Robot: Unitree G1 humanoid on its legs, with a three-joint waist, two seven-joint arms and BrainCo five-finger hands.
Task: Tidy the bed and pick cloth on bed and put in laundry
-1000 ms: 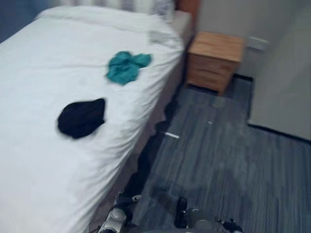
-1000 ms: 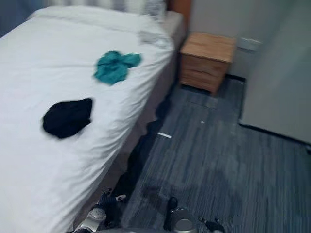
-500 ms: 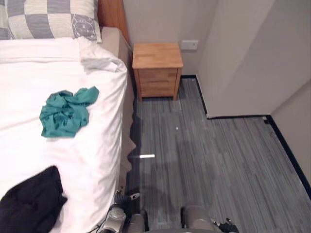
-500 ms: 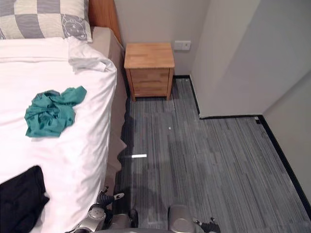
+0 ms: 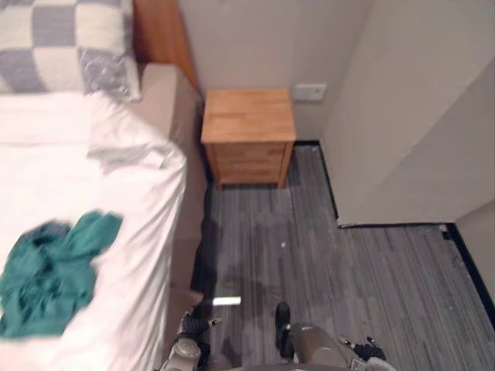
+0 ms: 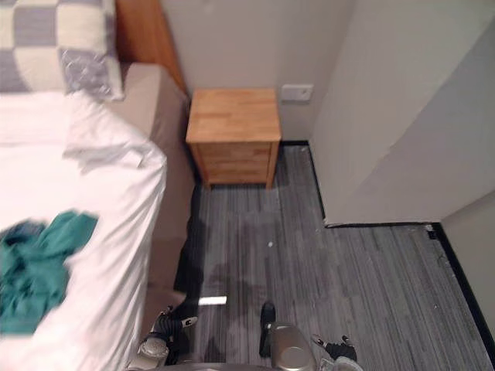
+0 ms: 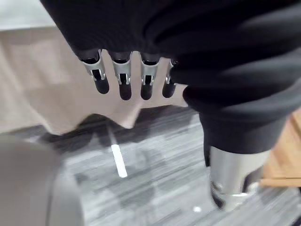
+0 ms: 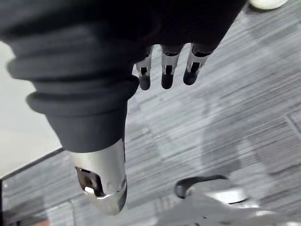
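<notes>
Green cloth (image 5: 46, 274) lies crumpled on the white bed (image 5: 131, 232), well apart from the checked pillow (image 5: 62, 46) at the bed's head, and a wooden nightstand (image 5: 249, 135) stands just beside that end. The left hand (image 7: 123, 77) hangs by the bed's side, the right hand (image 8: 167, 70) over the floor (image 8: 235, 117), both with fingers straight, apart and empty.
</notes>
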